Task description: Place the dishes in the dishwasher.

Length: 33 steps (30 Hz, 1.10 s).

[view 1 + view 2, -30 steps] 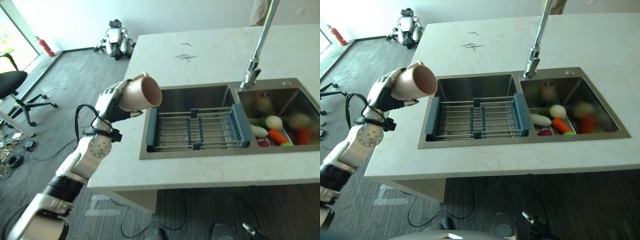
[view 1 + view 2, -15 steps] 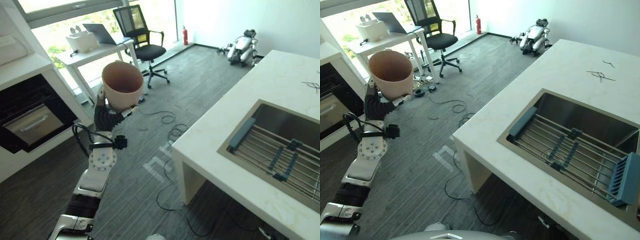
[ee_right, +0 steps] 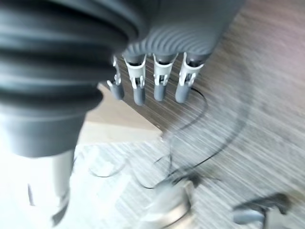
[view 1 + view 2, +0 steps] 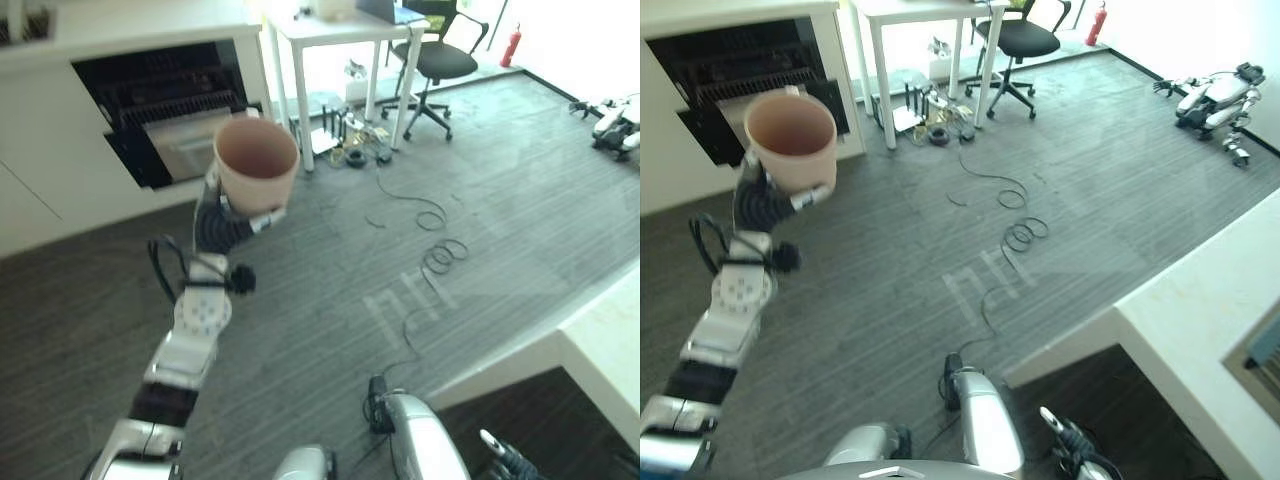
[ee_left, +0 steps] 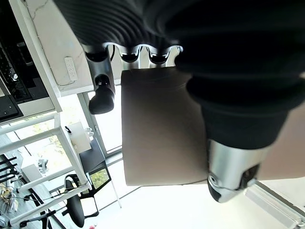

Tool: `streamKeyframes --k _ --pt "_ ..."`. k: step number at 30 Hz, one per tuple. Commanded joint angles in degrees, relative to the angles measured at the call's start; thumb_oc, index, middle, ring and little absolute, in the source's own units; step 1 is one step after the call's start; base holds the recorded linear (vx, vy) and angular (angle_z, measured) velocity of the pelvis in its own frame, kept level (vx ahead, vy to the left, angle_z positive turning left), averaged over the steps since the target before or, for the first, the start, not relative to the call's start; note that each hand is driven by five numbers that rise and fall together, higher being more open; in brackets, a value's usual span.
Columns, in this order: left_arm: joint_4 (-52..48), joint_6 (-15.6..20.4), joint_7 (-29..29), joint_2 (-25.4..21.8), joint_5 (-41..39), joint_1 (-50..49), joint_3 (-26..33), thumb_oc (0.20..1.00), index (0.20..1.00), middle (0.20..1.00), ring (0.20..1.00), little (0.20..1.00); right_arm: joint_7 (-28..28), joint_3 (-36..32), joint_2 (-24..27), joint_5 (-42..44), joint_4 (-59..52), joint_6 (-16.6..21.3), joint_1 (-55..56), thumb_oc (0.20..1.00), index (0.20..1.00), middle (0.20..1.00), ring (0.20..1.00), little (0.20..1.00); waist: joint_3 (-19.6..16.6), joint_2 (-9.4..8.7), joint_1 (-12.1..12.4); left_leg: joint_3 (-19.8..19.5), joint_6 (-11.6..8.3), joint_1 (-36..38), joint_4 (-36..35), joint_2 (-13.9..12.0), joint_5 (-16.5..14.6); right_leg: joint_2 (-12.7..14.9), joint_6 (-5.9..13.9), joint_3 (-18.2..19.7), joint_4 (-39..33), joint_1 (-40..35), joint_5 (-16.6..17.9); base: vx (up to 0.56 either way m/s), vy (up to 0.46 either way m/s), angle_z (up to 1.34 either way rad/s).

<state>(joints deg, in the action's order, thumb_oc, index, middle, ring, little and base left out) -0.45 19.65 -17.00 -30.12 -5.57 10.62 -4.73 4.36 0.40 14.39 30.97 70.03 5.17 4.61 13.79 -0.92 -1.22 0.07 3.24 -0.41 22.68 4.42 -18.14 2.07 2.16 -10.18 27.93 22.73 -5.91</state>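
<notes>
One pale pink cup (image 4: 257,162) is the dish in hand here, carried high by the left hand (image 4: 226,219), whose fingers and thumb are clenched round its lower wall; the left wrist view shows the thumb (image 5: 232,162) pressed across the cup's side and the fingers hooked over its far edge. The cup sits mouth up and close to level, which looks like a carrying posture: nothing would spill, and the rim is free to go in first. The arm reaches out toward the open dishwasher (image 4: 165,110), a dark cavity in the white cabinet with its racks showing and its door dropped forward. The cup hangs in the air in front of that opening, well apart from the bench (image 4: 1200,340) whose white corner shows off to the robot's right. I judge the task to be in its carrying stage, with the cup not yet set in a rack.

The right hand (image 3: 152,86) hangs idle over the grey floor (image 4: 480,200), fingers straight and released, holding nothing. An office chair (image 4: 437,55) and a white desk (image 4: 330,30) stand beyond the dishwasher.
</notes>
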Motion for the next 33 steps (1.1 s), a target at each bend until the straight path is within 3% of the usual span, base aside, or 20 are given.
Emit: streamKeyframes --k 1,2,3,4,6,9,12,15,17,18,19,20,22,24,27,29,30,31,32,33 --pt "-3.15 3.39 0.48 -0.56 0.00 7.99 1.16 0.200 0.200 0.200 0.200 0.200 0.75 1.79 -0.77 -2.22 4.33 0.14 -2.43 1.000 1.000 1.000 1.000 1.000 -4.69 -0.63 -2.09 4.63 -0.20 3.23 -5.49 -0.68 2.26 0.28 4.10 2.25 -10.74 -15.03 3.61 0.37 -0.229 0.73" --pt "-3.83 3.03 0.33 -0.31 0.19 7.38 1.05 0.200 0.200 0.200 0.200 0.200 0.77 2.17 -0.58 -2.91 4.34 -0.11 -2.65 1.000 1.000 1.000 1.000 1.000 -5.12 -0.93 -1.63 5.75 -0.61 4.94 -5.49 -0.25 3.18 0.23 3.34 2.80 -10.74 -16.58 2.16 0.45 -0.259 0.60" --pt "-4.68 2.53 0.24 -0.17 -0.03 6.91 1.23 0.200 0.200 0.200 0.200 0.200 0.85 2.76 -0.03 -3.95 3.92 -0.27 -2.87 1.000 1.000 1.000 1.000 1.000 -4.83 -1.78 -0.49 7.09 -1.52 6.38 -5.49 0.57 7.55 0.89 2.69 3.16 -10.74 -18.50 0.86 0.41 -0.264 0.19" --pt "-5.72 1.50 0.54 -0.47 -0.93 6.75 1.83 0.200 0.200 0.200 0.200 0.200 0.93 3.32 0.61 -3.94 3.32 -0.45 -3.05 1.000 1.000 1.000 1.000 1.000 -3.59 -2.55 0.80 7.66 -2.95 4.13 0.29 0.51 12.38 1.42 1.51 3.61 -10.74 -20.67 -0.33 0.28 -0.216 -0.15" --pt "-5.77 1.25 1.38 -0.59 -1.86 6.70 2.44 0.200 0.200 0.200 0.200 0.200 1.26 3.68 0.88 -3.81 2.93 -0.13 -3.16 1.000 1.000 1.000 1.000 1.000 -2.27 -2.27 1.54 7.40 -4.45 -1.18 6.07 -0.80 15.30 0.83 0.35 3.75 -10.74 -22.28 -1.02 0.23 -0.152 -0.23" --pt "-5.49 2.17 1.96 -1.03 -1.57 5.69 3.74 0.200 0.200 0.200 0.200 0.200 3.19 3.39 1.49 -4.85 3.43 0.50 -4.21 1.000 1.000 1.000 1.000 1.000 -1.39 -1.81 2.14 8.23 -5.33 -1.90 -5.07 -2.81 18.18 0.07 0.47 4.49 -10.74 -24.06 -2.77 0.37 0.001 -0.07" --pt "-5.81 2.43 1.88 -0.81 -0.86 4.46 4.87 0.200 0.200 0.200 0.200 0.200 2.59 4.46 2.07 -5.21 3.21 -0.73 -4.94 1.000 1.000 1.000 1.000 1.000 -1.49 1.53 2.97 3.56 -8.65 -14.07 -5.49 -6.90 18.75 -2.89 0.32 4.88 -10.74 -25.61 -4.69 0.49 0.183 -0.19" --pt "-5.90 3.61 2.39 -0.96 -0.63 3.77 6.13 0.200 0.200 0.200 0.200 0.200 2.25 4.37 2.39 -6.05 3.73 -0.71 -4.82 1.000 1.000 1.000 1.000 1.000 -1.83 2.16 3.49 4.26 -8.85 -17.18 -5.49 -7.76 17.94 -2.38 0.47 4.12 -10.74 -26.82 -5.71 0.43 0.171 -0.71" --pt "-5.81 5.13 2.66 -1.75 -0.15 4.41 6.69 0.200 0.200 0.200 0.200 0.200 0.57 4.14 2.29 -5.38 4.50 -0.93 -4.83 1.000 1.000 1.000 1.000 1.000 -3.00 1.96 3.47 7.86 -7.02 -15.05 -5.49 -7.98 16.20 -0.80 1.26 2.97 -10.74 -30.04 -8.01 0.69 0.315 -0.92" --pt "-6.53 4.35 3.43 -2.20 -0.30 5.23 6.60 0.200 0.200 0.200 0.200 0.200 -0.12 2.25 1.69 -3.97 4.99 -1.47 -3.95 1.000 1.000 1.000 1.000 1.000 -3.75 1.37 3.68 7.08 -5.17 -13.24 -5.49 -5.92 14.37 0.00 1.87 3.23 -10.74 -32.57 -8.86 0.85 0.380 -0.55" --pt "-6.87 4.11 3.81 -2.45 -0.30 6.25 5.98 0.200 0.200 0.200 0.200 0.200 -0.64 1.52 0.65 -4.56 5.15 -1.28 -3.11 1.000 1.000 1.000 1.000 1.000 -4.38 0.94 3.22 5.68 -3.05 -10.33 -5.49 -3.74 12.41 1.23 3.26 2.45 -10.74 -34.10 -4.98 0.62 0.270 -0.61" --pt "-6.86 4.05 3.68 -2.49 -0.20 6.42 5.83 0.200 0.200 0.200 0.200 0.200 -0.73 1.50 0.54 -4.68 5.10 -1.24 -3.02 1.000 1.000 1.000 1.000 1.000 -4.44 1.02 3.02 5.42 -2.74 -10.06 -5.49 -3.55 12.18 1.20 3.38 2.46 -10.74 -34.32 -4.22 0.55 0.300 -0.09" --pt "-6.86 2.30 2.61 -3.02 0.22 8.76 4.51 0.200 0.200 0.200 0.200 0.200 -1.55 1.36 -0.48 -4.73 4.75 -0.97 -1.71 1.000 1.000 1.000 1.000 1.000 -4.81 1.13 1.51 3.03 0.11 -6.94 -5.49 -0.73 10.18 1.50 4.91 3.08 -6.90 -34.06 2.67 0.42 0.245 0.67" --pt "-6.75 0.24 1.83 -3.75 0.15 10.64 3.96 0.200 0.200 0.200 0.200 0.200 -1.36 1.01 -1.46 -4.05 4.07 -0.82 -0.45 1.000 1.000 1.000 1.000 1.000 -5.22 1.17 0.59 1.70 2.45 -5.02 -5.49 1.67 8.35 3.23 6.49 3.57 5.19 -29.68 7.61 0.36 0.203 0.82" --pt "-6.36 -0.08 0.71 -4.08 0.60 10.27 4.30 0.200 0.200 0.200 0.200 0.200 -1.58 1.78 -2.46 -3.76 3.57 -1.42 -0.11 1.000 1.000 1.000 1.000 1.000 -4.68 1.95 0.37 1.45 3.81 -2.47 -5.49 2.63 6.88 5.43 6.78 2.88 17.29 -22.51 11.88 0.29 0.114 0.56" --pt "-6.69 1.13 -1.35 -4.82 1.02 8.80 4.25 0.200 0.200 0.200 0.200 0.200 -1.37 1.60 -1.93 -1.89 4.25 -2.21 -0.60 1.000 1.000 1.000 1.000 1.000 -3.30 2.26 -0.94 -1.12 3.72 0.15 -5.49 3.83 5.10 0.16 5.51 3.48 6.28 -15.62 7.44 0.29 -0.102 0.07" --pt "-6.84 1.17 -1.48 -4.94 1.14 8.76 4.28 0.200 0.200 0.200 0.200 0.200 -1.20 1.37 -1.78 -1.64 4.39 -2.45 -0.65 1.000 1.000 1.000 1.000 1.000 -3.30 2.26 -1.22 -1.79 3.69 0.19 -5.49 4.04 4.92 -0.39 5.42 3.69 3.13 -14.88 7.74 0.29 -0.210 -0.19" --pt "-7.33 1.59 -2.26 -5.29 1.38 8.95 3.65 0.200 0.200 0.200 0.200 0.200 -0.58 0.85 -1.27 -0.72 5.00 -2.26 -0.73 1.000 1.000 1.000 1.000 1.000 -2.92 1.96 -2.75 -5.15 3.82 1.93 -5.49 5.46 3.48 -1.76 6.20 6.80 -10.14 -11.34 11.88 0.25 -0.196 0.07" --pt "-7.20 2.35 -3.24 -5.29 1.68 8.99 2.91 0.200 0.200 0.200 0.200 0.200 -0.12 0.57 -1.27 -0.54 5.57 -1.60 -0.58 1.000 1.000 1.000 1.000 1.000 -2.43 2.11 -3.63 -7.00 3.88 3.14 -5.49 6.15 2.79 -2.71 6.74 9.02 -10.74 -7.77 13.32 0.31 -0.208 0.72" --pt "-7.37 2.73 -3.76 -5.07 2.09 8.53 3.01 0.200 0.200 0.200 0.200 0.200 -0.18 0.52 -1.29 -0.68 5.55 -1.68 -0.69 1.000 1.000 1.000 1.000 1.000 -2.73 2.39 -3.66 -7.14 3.64 3.28 -5.49 5.81 2.10 -3.02 5.69 9.13 -10.74 -8.67 10.71 0.22 -0.133 1.34"
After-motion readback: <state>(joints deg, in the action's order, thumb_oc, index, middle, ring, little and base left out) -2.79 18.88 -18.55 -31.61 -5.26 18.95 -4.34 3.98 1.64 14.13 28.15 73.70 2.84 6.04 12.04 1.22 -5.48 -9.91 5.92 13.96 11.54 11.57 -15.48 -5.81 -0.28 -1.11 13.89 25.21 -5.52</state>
